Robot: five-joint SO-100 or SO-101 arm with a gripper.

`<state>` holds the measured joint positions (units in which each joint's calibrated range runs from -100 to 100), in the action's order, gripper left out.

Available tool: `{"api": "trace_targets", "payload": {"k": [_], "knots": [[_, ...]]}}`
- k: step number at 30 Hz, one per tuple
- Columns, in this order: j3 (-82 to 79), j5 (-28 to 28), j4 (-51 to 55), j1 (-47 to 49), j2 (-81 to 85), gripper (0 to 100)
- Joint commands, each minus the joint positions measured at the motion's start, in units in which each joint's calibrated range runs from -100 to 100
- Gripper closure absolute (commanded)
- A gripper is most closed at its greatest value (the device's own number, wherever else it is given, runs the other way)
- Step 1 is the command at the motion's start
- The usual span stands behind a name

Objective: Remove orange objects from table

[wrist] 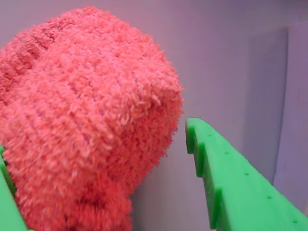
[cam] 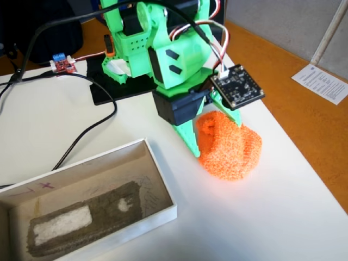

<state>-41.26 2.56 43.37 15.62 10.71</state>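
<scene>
The orange fuzzy lump (cam: pixel 231 149) lies on the white table (cam: pixel 283 217), near its right edge in the fixed view. My green gripper (cam: pixel 213 133) is down at the lump, open, with one finger on each side of it. In the wrist view the lump (wrist: pixel 82 120) fills the left half. The left finger (wrist: pixel 6 192) touches it at the bottom left. The right finger (wrist: pixel 231 173) stands a small gap away from it. The gripper (wrist: pixel 96 142) straddles the lump, which rests on the table (wrist: pixel 231 57).
A shallow white cardboard box (cam: pixel 163 187) with a grey lining stands left of the lump. Black cables (cam: pixel 92 122) and a small red board (cam: pixel 63 64) lie at the back left. A paper sheet (cam: pixel 322 82) lies on the orange-brown surface beyond the table's right edge.
</scene>
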Motion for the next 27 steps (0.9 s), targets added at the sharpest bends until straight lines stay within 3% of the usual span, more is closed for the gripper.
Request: {"api": "trace_targets", "payload": {"k": [1, 4, 7, 11, 13, 21, 27], "knots": [[-0.98, 0.49, -3.04, 0.02, -1.69, 61], [-1.47, 0.54, -4.74, -0.43, -3.79, 62], [-1.86, 0.29, -6.85, -0.72, -5.3, 87], [-2.63, 0.2, -9.44, -1.09, -6.39, 92], [-4.76, 0.49, -13.74, -1.46, -6.48, 100], [-2.05, -2.93, -17.79, -2.35, -2.03, 100], [24.99, -6.59, -5.55, -4.12, 4.27, 100]]}}
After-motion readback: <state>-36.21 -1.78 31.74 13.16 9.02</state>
